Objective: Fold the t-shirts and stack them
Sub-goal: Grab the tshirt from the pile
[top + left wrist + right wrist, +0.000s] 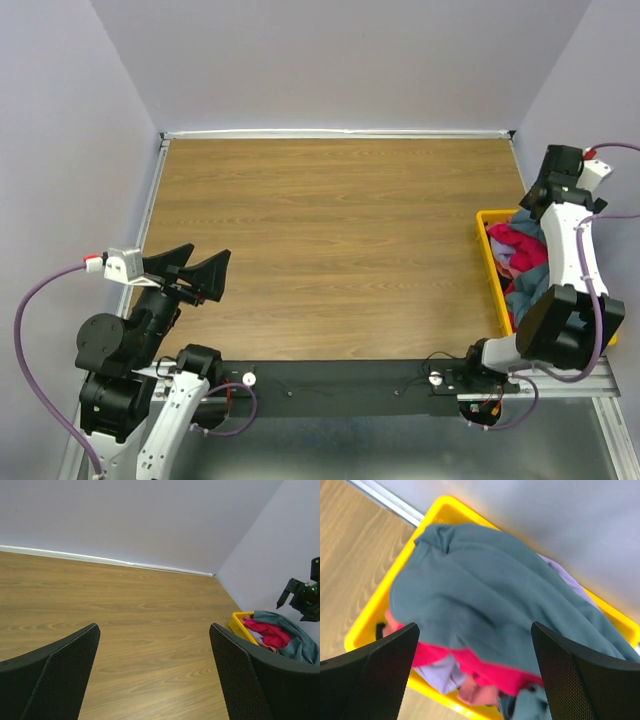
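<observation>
Black plastic fingers are spread wide apart on the right end effector (474, 625), and nothing is held between them. It is hung just above the yellow bin (372, 615), pointing down at the clothes. The left end effector (155, 627) is spread wide too, with nothing gripped, and it is kept up in the air at the near left side, well apart from the bin. All the t-shirts that can be seen are heaped in that bin, at the right edge of the counter (330, 230). A blue-grey shirt (485, 595) is lying on top. A pink shirt (485, 672) is tucked under it, and a pale shirt (437, 672) is poking out beside the pink one. No shirt has been laid out on the wood, none has been folded, and no stack has been made. So the job is judged to be right at its start, with every shirt left to be lifted out, spread flat, folded and piled up. The blue-grey shirt is bunched and draped, so its neck and hem cannot be told apart, and which way it points cannot be told. Its long side is stretched along the length of the bin, which is set from near to far along the counter's right edge.
</observation>
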Robot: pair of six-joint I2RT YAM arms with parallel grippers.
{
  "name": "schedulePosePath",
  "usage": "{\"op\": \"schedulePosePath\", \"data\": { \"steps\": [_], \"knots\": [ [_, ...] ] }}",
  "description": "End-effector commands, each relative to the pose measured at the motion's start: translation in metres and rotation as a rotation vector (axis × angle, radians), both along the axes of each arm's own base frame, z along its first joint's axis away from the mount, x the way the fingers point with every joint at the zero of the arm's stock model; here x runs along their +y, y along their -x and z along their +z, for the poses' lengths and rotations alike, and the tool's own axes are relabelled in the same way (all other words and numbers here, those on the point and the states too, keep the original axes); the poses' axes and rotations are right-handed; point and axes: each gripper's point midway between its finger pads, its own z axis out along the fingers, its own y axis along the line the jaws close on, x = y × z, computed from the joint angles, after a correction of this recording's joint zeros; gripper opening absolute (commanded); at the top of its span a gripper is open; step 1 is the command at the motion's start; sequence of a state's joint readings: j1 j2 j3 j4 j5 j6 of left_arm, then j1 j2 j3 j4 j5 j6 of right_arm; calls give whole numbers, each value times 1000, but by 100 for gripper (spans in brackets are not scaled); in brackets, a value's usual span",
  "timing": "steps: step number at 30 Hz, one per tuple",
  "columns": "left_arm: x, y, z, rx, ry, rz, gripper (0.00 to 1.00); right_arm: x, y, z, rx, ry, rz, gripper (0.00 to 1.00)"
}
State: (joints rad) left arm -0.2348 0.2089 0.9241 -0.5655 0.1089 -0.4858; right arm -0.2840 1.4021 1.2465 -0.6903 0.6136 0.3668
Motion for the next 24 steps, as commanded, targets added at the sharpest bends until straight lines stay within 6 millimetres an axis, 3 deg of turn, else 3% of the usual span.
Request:
{"op": "schedulePosePath", "data": {
  "steps": [1, 10, 12, 14, 15, 18, 19, 22, 24],
  "knots": [
    [-11, 4, -4, 19, -19, -72, 98, -12, -19, -5, -52, -101, -14, 100],
    [-12, -7, -2, 52, -25, -60, 98, -13, -35, -61, 11, -219, 1, 94],
    [-12, -8, -2, 57, -21, -56, 98, -15, -33, -70, 39, -213, 3, 89],
    [-13, -10, -2, 66, -14, -60, 98, -16, -32, -72, 59, -205, 18, 72],
    [-14, -11, -2, 71, -6, -63, 98, -17, -32, -69, 57, -197, 22, 57],
    [-15, -14, -7, 89, -1, -62, 98, -19, -28, -48, 25, -157, 31, 36],
    [-16, -15, -9, 95, 5, -63, 98, -19, -28, -41, 15, -149, 38, 23],
    [-17, -19, -14, 112, 11, -67, 98, -16, -24, -17, -26, -117, 74, 4],
    [-19, -21, -15, 119, 12, -71, 98, -14, -19, 7, -77, -93, 85, 1]
  ]
}}
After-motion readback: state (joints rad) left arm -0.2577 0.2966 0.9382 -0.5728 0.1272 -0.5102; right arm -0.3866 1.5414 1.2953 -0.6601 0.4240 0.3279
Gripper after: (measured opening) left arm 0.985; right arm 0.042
